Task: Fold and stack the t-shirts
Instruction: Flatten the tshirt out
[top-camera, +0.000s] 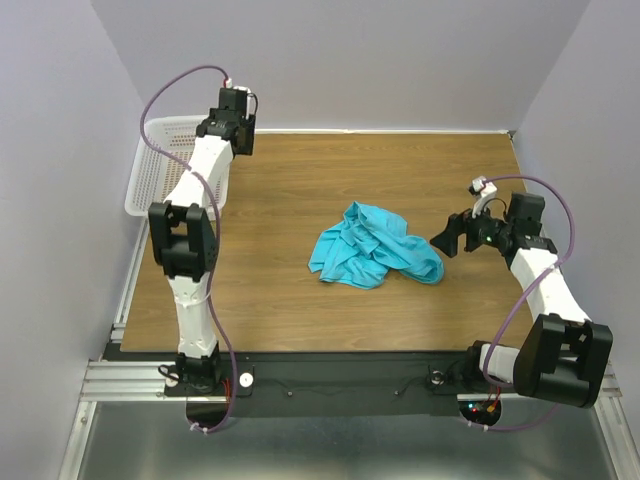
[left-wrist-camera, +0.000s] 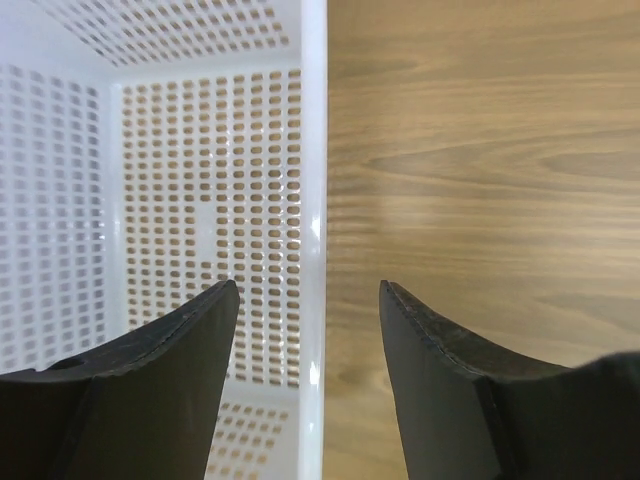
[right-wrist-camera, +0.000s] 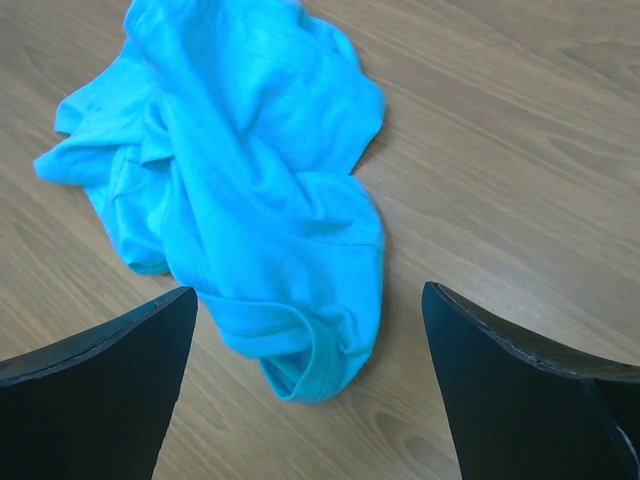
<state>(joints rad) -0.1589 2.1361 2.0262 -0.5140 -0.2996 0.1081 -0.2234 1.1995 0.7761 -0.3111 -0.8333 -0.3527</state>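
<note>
A soft turquoise t-shirt (top-camera: 373, 246) lay crumpled on the wood-grain table (top-camera: 290, 170), well apart from the white perforated plastic basket (top-camera: 150, 172). The left jaws stood apart, empty, over the basket's rim; the right jaws gaped wide, empty, on the t-shirt's side away from the basket.

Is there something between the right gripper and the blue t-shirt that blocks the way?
Nothing visible does. The open right gripper faces the crumpled t-shirt over bare table; the white basket stands far to the left.
</note>
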